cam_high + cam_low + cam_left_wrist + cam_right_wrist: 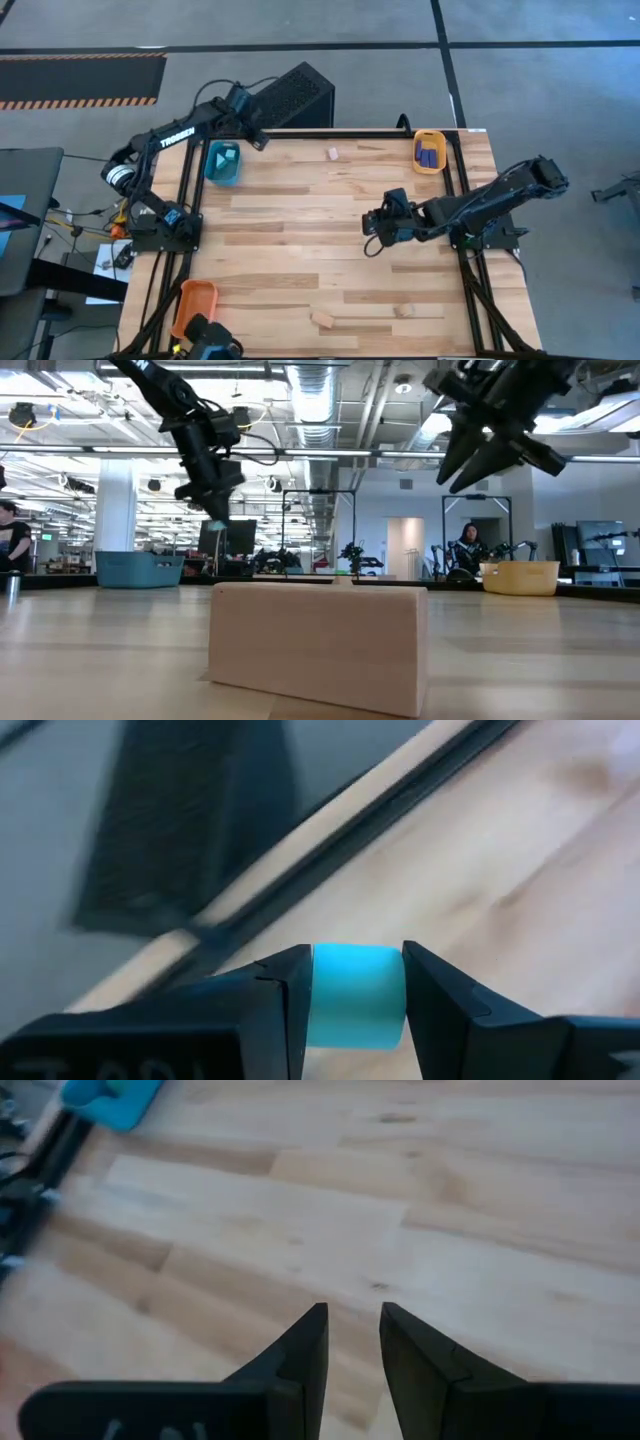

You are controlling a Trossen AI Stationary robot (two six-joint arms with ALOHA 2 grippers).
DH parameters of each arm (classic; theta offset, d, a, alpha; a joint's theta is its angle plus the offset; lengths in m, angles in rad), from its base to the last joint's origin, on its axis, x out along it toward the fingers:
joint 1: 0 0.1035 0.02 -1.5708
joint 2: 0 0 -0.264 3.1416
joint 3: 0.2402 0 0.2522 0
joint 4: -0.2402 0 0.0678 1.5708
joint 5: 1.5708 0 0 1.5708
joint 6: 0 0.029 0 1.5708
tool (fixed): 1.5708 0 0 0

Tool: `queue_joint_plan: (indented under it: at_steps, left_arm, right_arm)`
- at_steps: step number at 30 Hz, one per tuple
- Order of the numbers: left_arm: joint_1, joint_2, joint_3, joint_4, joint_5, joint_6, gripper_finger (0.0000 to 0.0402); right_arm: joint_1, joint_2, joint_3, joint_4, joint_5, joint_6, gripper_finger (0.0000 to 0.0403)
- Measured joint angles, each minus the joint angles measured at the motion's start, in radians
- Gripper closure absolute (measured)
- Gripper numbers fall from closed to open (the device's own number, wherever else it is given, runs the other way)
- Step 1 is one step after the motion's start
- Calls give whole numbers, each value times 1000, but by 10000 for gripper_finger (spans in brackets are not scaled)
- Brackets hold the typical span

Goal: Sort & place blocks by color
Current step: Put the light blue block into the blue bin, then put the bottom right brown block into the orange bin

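Holding a light cyan block (357, 995) clamped between its fingers, my left gripper (256, 139) sits at the table's far edge, just beside the teal tray (222, 163), which already has cyan blocks in it. I can see dark blue blocks (428, 153) in the yellow-orange tray (430, 136) at the far right corner. The orange tray (193, 303) at the near left is empty. My right gripper (372, 229) hovers over mid-table, fingers slightly apart, holding nothing. Three tan wooden blocks (323, 319) lie loose on the table.
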Motion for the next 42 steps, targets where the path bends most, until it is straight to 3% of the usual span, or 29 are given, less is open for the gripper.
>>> queue_joint_plan:
  at_steps: [3,10,16,22,29,33,37,42]
  left_arm:
    - [27,0,0,-42,-90,34,298]
    - [86,0,0,-150,-28,-103,297]
    - [79,0,-51,-254,-199,-169,296]
    - [71,0,-131,-247,-134,-241,274]
    - [29,-2,-150,-254,-169,-279,211]
    - [-51,-74,-149,-264,-186,-343,184]
    - [-148,-179,-149,-246,-288,-474,183]
    - [-291,-290,-156,-34,-204,-541,201]
  right_arm:
    - [-57,0,0,-16,4,-13,286]
    - [-188,-44,0,22,-75,-163,286]
    - [-215,-112,0,5,-81,-213,286]
    - [-195,-124,0,-25,-79,-202,286]
    - [-120,-136,0,-38,-121,-186,286]
    - [-17,-143,0,-46,-149,-176,286]
    - [109,-138,0,-95,-138,-85,286]
    - [317,-101,0,-94,-54,68,286]
